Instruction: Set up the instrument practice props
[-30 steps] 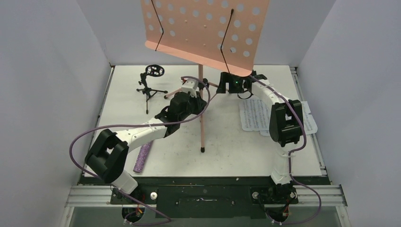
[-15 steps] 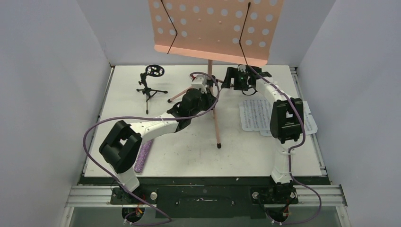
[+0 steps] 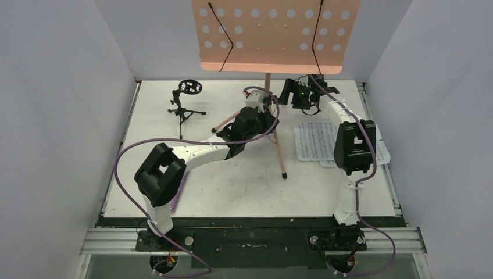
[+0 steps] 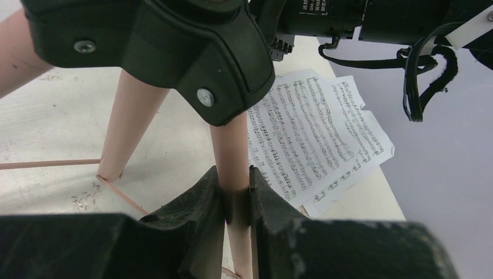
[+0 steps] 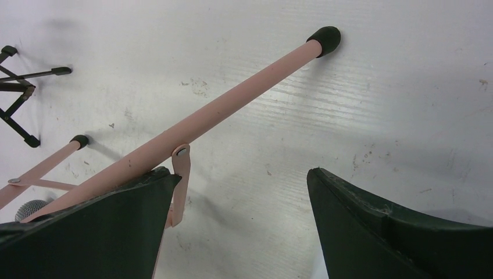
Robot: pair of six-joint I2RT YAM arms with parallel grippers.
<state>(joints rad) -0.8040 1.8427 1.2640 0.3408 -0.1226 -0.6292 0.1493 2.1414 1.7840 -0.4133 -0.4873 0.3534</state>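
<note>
The pink perforated music stand [image 3: 273,35] stands near upright at the back middle, its front leg ending at a black foot [image 3: 283,173]. My left gripper [image 3: 263,109] is shut on one pink leg, seen clamped between the fingers in the left wrist view [image 4: 236,195]. My right gripper [image 3: 297,93] is open just right of the pole; in its wrist view [image 5: 241,180] a pink leg [image 5: 232,99] runs past the left finger. The white sheet-music pages [image 3: 317,142] lie flat at the right and show in the left wrist view [image 4: 314,133]. The black mic stand [image 3: 186,102] stands at the back left. The purple case [image 3: 175,200] lies mostly hidden under my left elbow.
Grey walls close in the left, right and back sides. The mic stand's feet [image 5: 17,87] and a grey mesh head [image 5: 29,208] show at the left edge of the right wrist view. My left arm's cable [image 3: 125,157] loops over the left of the table.
The music stand has moved right and stood more upright, carried by my left gripper. My right gripper has shifted right and back beside the pole.
</note>
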